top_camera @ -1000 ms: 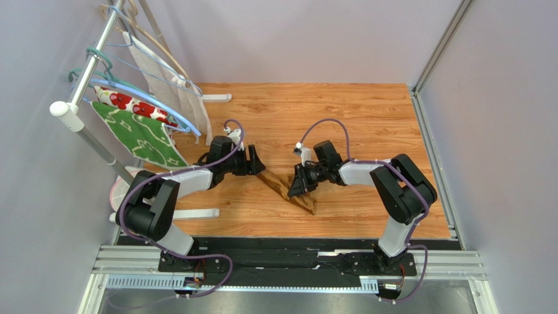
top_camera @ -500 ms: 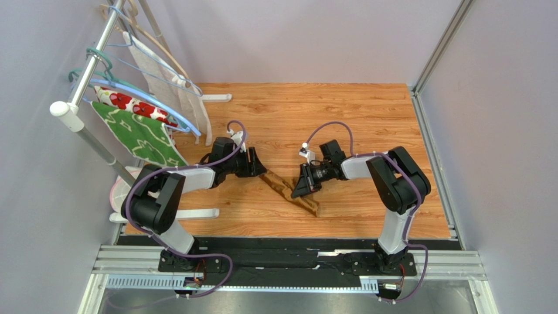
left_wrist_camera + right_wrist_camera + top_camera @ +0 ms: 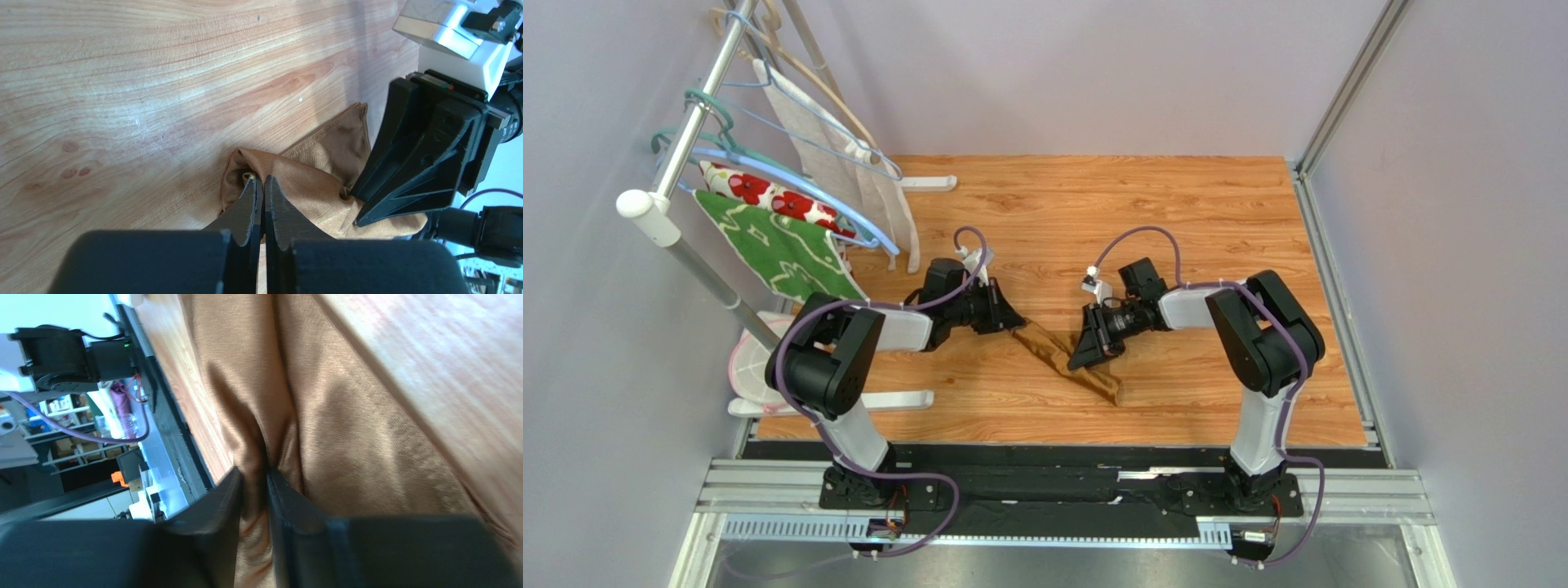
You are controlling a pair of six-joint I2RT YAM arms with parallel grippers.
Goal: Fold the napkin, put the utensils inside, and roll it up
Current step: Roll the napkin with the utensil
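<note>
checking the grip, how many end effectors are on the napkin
2. The left end effector pinches the rolled end of the napkin; the right end effector clamps a fold near its middle. Neither is hidden.

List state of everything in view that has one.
napkin: bunched into a narrow creased strip, lying on the table, gripped at two spots.
left gripper: shut on the napkin's end.
right gripper: pinching a fold of the napkin.
green leaf cloth: hanging on the rack.
red-flowered cloth: hanging on the rack.
</note>
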